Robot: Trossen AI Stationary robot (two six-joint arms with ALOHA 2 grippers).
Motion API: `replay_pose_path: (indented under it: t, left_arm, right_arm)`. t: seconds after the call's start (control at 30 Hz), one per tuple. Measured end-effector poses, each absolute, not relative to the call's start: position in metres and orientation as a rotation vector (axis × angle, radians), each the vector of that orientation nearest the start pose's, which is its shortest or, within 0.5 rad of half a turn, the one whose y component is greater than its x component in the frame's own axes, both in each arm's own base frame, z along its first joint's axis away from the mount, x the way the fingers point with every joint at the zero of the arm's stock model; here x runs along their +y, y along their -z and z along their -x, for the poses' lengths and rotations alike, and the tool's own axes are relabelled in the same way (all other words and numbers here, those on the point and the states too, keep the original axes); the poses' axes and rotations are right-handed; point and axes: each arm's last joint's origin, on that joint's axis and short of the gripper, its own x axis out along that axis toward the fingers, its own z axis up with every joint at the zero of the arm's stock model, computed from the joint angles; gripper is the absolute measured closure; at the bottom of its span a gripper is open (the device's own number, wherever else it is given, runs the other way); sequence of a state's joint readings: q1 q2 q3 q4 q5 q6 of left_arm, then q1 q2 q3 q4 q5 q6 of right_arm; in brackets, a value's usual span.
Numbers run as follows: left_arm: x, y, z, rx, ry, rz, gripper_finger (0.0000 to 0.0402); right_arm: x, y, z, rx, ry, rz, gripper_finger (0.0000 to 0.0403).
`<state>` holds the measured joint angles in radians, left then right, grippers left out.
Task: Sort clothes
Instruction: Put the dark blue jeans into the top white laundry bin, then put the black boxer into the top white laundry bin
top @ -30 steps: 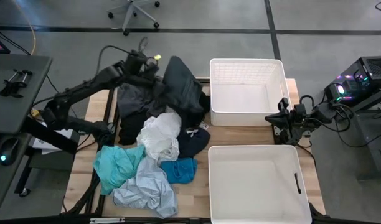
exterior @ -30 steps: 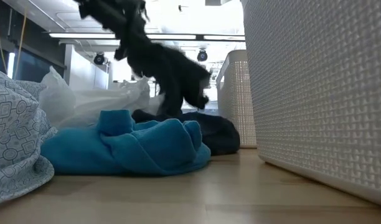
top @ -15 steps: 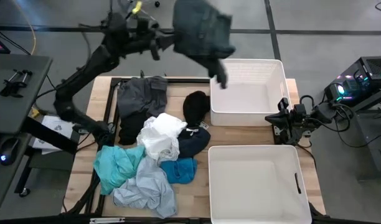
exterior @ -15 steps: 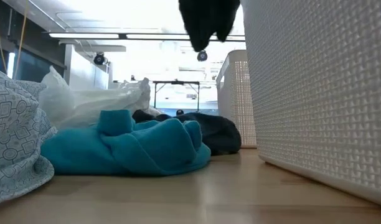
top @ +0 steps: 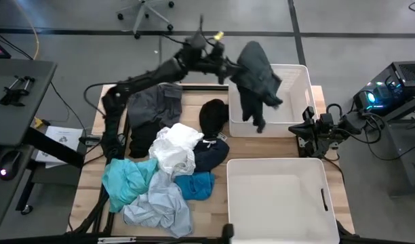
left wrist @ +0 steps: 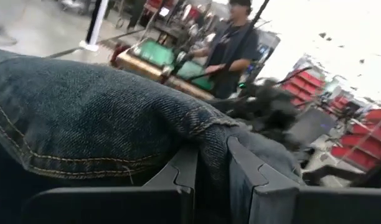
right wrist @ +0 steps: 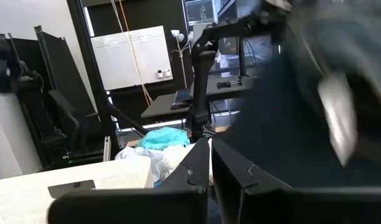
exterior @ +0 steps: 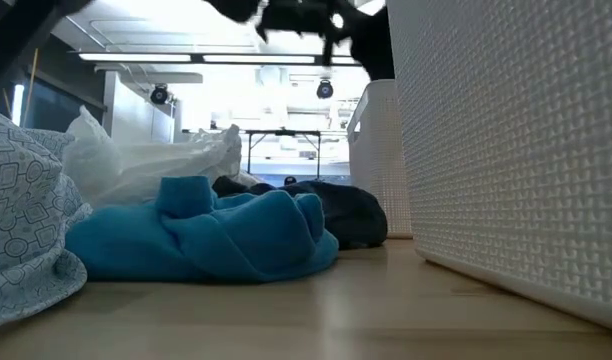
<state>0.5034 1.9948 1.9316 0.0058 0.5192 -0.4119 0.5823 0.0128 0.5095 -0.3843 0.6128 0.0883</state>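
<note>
My left gripper (top: 229, 68) is shut on a dark denim garment (top: 256, 78), held in the air over the far white bin (top: 289, 112). The other clothes lie in a pile on the table's left half: grey (top: 153, 105), black (top: 213, 115), white (top: 175, 146), navy (top: 211, 157), teal (top: 129, 179), bright blue (top: 194, 184) and pale blue (top: 160, 207). My right gripper (right wrist: 209, 163) is shut and empty, waiting at the table's right edge (top: 314, 130). My left gripper pinches a stitched fold of the denim (left wrist: 210, 146) between its two fingers (left wrist: 245, 177). The fingers reach out about level from the table's left side. The garment is lifted clear and hangs beyond and below the fingers over the far bin, its lower end (top: 260, 125) dangling slack.
A second white bin (top: 279, 200) stands at the near right, and its wall (exterior: 516, 150) fills the right of the low view. The bright blue garment (exterior: 216, 235) and the white one (exterior: 146, 160) lie in front of the low camera. A person (left wrist: 231, 37) stands in the room beyond.
My left gripper has pulled the dark denim garment up off the far side of the pile. It has carried it toward the table's right edge and risen higher over the far bin. The garment, lifted clear, swings below it. A black garment shows where it lay.
</note>
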Motion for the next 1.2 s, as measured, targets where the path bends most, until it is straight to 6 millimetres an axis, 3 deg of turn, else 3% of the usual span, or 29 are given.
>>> replay_pose_path:
  t: [0.13,0.27,0.37,0.67,0.97,1.2]
  left_arm:
    - [0.218,-0.356,-0.445,-0.027,0.021,0.464,0.0373]
    - [0.215,-0.35,-0.459,-0.139,0.07,0.46,0.0373]
    - [0.212,-0.349,-0.461,-0.155,0.055,0.343,0.0373]
    - [0.21,-0.319,-0.466,0.101,-0.238,0.3,0.034]
    - [0.215,-0.334,-0.459,0.029,-0.137,0.387,0.0222]
    - [0.203,-0.388,-0.446,-0.053,-0.051,0.363,0.0187]
  right_arm:
    - [0.005,-0.287,-0.037,-0.094,0.027,-0.151,0.0398]
    - [0.005,-0.287,-0.037,-0.094,0.026,-0.151,0.0398]
    - [0.005,-0.287,-0.037,-0.094,0.026,-0.151,0.0398]
    - [0.005,-0.287,-0.037,-0.094,0.027,-0.151,0.0398]
    - [0.005,-0.287,-0.037,-0.094,0.027,-0.151,0.0398]
    - [0.005,-0.287,-0.037,-0.094,0.026,-0.151,0.0398]
